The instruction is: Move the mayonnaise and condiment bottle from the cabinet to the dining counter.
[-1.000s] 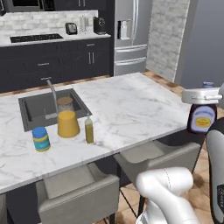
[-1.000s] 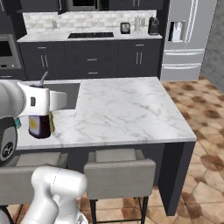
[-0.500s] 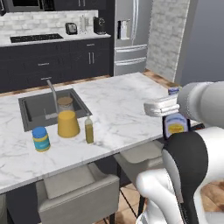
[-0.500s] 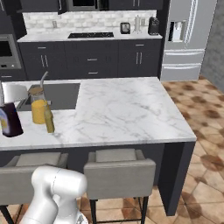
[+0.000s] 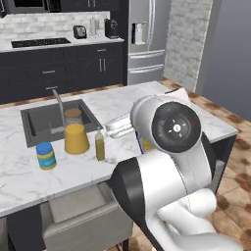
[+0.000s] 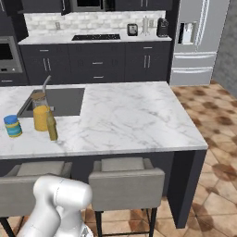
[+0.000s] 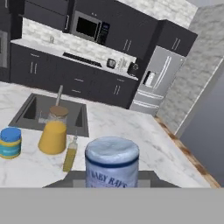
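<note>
My gripper [image 7: 112,180] is shut on the condiment bottle [image 7: 112,161], a dark bottle with a pale cap and a yellow-white label, held above the near edge of the dining counter [image 7: 131,127]. In the left base view my arm hides most of that bottle [image 5: 145,144]. The mayonnaise [image 5: 46,155] [image 6: 12,126] [image 7: 10,142], a squat jar with a blue lid, stands on the white marble top [image 5: 122,103] [image 6: 129,111] left of the bottle. The cabinet is out of view.
A tan-lidded yellow jug and a slim olive bottle [image 5: 100,145] stand by the dark sink [image 5: 46,120] and faucet. Grey stools [image 6: 126,178] sit under the near edge. A steel fridge [image 6: 196,41] is at the far right.
My arm has swung left with the bottle, from the right edge of the left base view to over the counter's middle. It has left the right base view. The base has not moved.
</note>
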Available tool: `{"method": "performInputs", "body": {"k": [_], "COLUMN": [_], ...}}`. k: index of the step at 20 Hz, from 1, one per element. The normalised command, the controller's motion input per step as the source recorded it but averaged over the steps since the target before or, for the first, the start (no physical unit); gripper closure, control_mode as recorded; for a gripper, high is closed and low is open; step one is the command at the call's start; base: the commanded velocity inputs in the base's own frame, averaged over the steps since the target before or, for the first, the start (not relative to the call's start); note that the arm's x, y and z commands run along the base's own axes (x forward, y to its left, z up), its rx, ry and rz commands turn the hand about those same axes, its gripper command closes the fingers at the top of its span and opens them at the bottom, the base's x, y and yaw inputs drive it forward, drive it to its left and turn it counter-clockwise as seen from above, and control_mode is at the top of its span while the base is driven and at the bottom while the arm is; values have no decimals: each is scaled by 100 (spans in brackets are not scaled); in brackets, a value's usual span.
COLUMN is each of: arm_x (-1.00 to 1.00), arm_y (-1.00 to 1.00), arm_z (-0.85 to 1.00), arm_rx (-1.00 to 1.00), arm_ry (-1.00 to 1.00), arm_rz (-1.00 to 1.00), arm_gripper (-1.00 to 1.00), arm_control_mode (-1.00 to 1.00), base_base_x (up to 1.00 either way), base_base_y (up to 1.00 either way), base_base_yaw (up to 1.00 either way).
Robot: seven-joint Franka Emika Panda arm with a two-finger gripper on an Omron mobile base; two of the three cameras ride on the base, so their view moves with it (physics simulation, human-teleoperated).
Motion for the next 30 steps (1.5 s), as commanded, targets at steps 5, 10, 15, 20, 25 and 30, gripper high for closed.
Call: {"method": "performInputs", "body": {"k": [5, 10, 15, 20, 25, 30], "arm_x": [63, 56, 46, 46, 43, 57], "arm_y": [46, 32, 26, 28, 44, 55], "arm_z": [-31, -59, -76, -73, -55, -38], "arm_rx": [-2, 0, 1, 3, 4, 4], "arm_ry": [-2, 0, -4, -5, -4, -1], "arm_rz": [4, 12, 14, 13, 11, 10], "arm_gripper": [100, 100, 100, 100, 100, 100], "arm_control_mode": [-100, -100, -100, -100, -100, -100], "base_base_x": [0, 0, 0, 0, 0, 0], "base_base_y": [0, 0, 0, 0, 0, 0], "base_base_yaw": [0, 0, 0, 0, 0, 0]}}
